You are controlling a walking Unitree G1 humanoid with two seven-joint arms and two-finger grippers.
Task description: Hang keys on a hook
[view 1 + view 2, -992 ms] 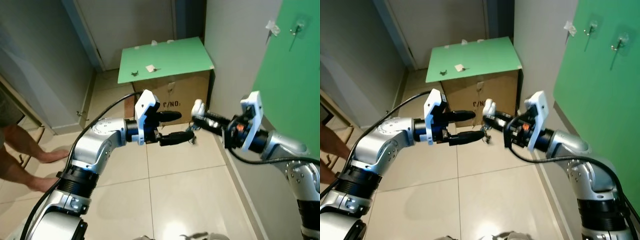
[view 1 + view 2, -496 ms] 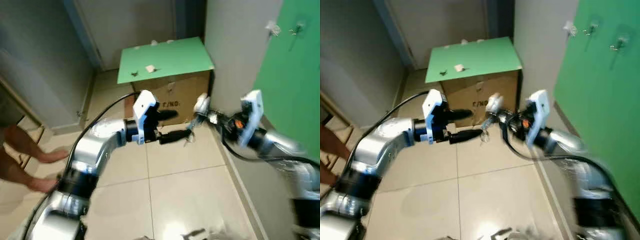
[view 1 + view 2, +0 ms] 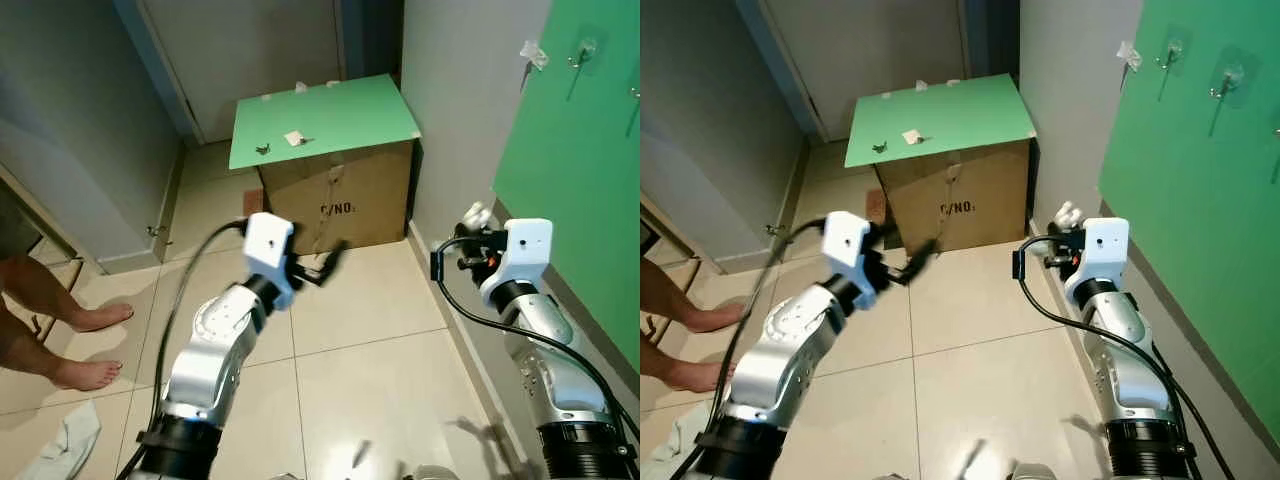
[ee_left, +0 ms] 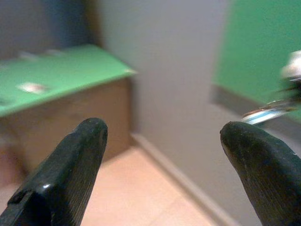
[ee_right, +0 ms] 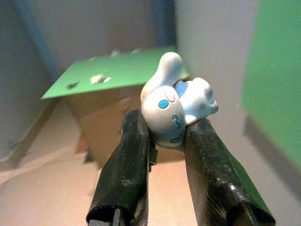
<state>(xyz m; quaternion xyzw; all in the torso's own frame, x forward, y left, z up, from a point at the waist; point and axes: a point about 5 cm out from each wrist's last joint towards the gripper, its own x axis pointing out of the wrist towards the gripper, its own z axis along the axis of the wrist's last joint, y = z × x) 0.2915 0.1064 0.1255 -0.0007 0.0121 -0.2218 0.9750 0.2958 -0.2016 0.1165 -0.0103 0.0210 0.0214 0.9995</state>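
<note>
The keys (image 5: 178, 110), marked by their white cartoon-rabbit charm, sat pinched between the two black fingers (image 5: 123, 174) of the right gripper (image 3: 470, 222), which were closed tight on the charm with the metal parts hidden behind it; a second before, both grippers had met at the middle over the floor, the left one's fingers open near the keys while the right took them, and now the hand-over was done; the left gripper (image 3: 322, 266) had drawn back toward the robot's own side, its fingers (image 4: 77, 155) spread wide apart and holding nothing; the right arm had pulled in and turned toward the green wall panel (image 3: 590, 190) on the robot's right; on that panel, high up and well apart from the gripper, clear adhesive hooks (image 3: 1226, 80) stood in a row, none bearing anything that could be made out; so the keys were with the arm nearer the hooks, and what remained, by my judgement, was to raise them and slip the ring over one hook, the ring being hard to see behind the charm; farther off stood a cardboard box (image 3: 340, 190) topped with a green sheet (image 3: 320, 115) carrying small scraps; at the left edge a person's bare feet (image 3: 85, 345) rested on the tiled floor (image 3: 380, 390).
</note>
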